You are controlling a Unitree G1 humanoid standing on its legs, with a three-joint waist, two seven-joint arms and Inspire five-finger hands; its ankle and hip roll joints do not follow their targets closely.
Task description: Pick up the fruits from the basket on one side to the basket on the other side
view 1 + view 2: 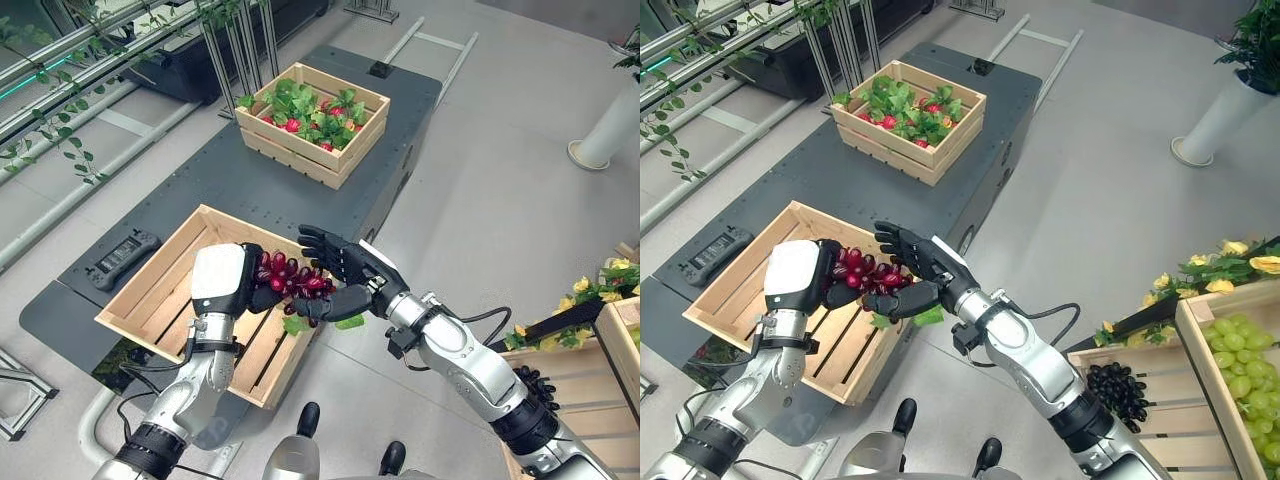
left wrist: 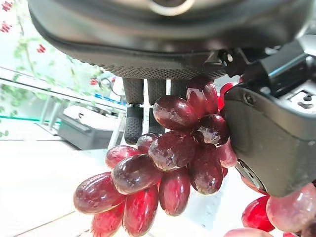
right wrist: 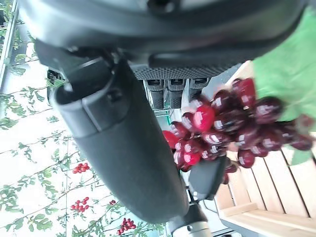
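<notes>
A bunch of red grapes [image 1: 293,277] with a green leaf hangs over the right edge of the near wooden crate [image 1: 140,335]. My left hand [image 1: 222,280], with a white cover on its back, is curled on the bunch from the left. In the left wrist view the thumb presses the grapes [image 2: 168,163] against the palm. My right hand [image 1: 350,262] meets the bunch from the right. Its fingers are spread straight above the grapes and its thumb lies under them. The right wrist view shows the grapes [image 3: 222,123] just past those straight fingers.
A far crate [image 1: 312,122] holding leafy greens and red fruit stands on the dark platform. A black controller [image 1: 122,257] lies left of the near crate. At the right stand crates of black grapes [image 1: 1120,390] and green grapes [image 1: 1240,350], with yellow flowers [image 1: 590,290].
</notes>
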